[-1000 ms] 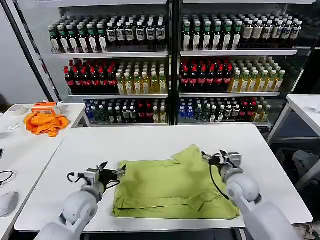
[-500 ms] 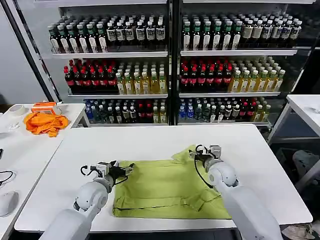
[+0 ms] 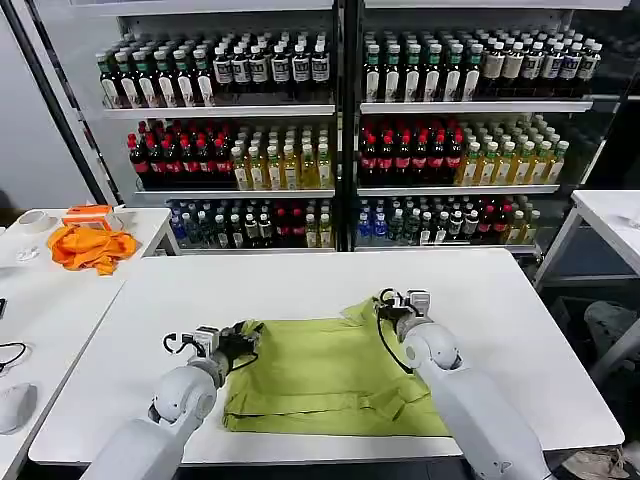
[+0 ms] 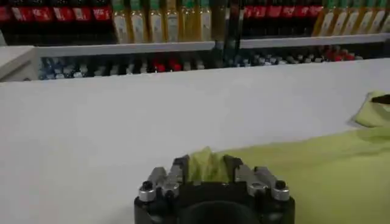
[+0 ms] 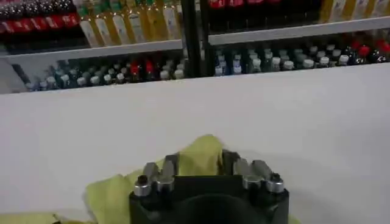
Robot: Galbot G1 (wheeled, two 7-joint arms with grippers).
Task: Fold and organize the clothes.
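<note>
Left gripper (image 3: pixel 243 340), right gripper (image 3: pixel 385 306) (both pinching) T-shirt (image 3: pixel 330 385) corners

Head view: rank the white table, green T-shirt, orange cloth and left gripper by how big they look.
1. White table
2. Lime-green T-shirt
3. Orange cloth
4. Left gripper, holding the shirt's corner

The cloth lies farther off, so its true size against the gripper is unsure.

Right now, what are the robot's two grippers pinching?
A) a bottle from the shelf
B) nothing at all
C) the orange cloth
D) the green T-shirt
D: the left gripper and the right gripper are each shut on an edge of the green T-shirt, with green fabric bunched between the fingers in both wrist views.
</note>
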